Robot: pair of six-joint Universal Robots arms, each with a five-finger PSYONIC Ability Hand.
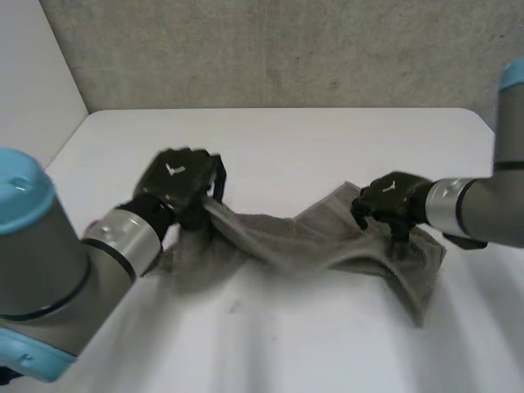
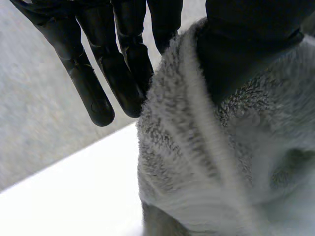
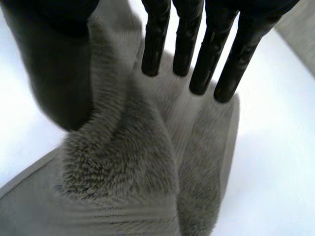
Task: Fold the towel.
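Left hand (image 1: 176,187) pinches grey towel (image 1: 315,241) end; right hand (image 1: 391,201) pinches opposite end.

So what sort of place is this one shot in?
Likely a robotics lab or test bench, not a home: a white table, a grey concrete-looking wall behind it, and the robot's left hand and right hand holding a grey towel.

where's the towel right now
In the head view the towel lies bunched on the table, strung between the left hand and the right hand, each pinching one end.
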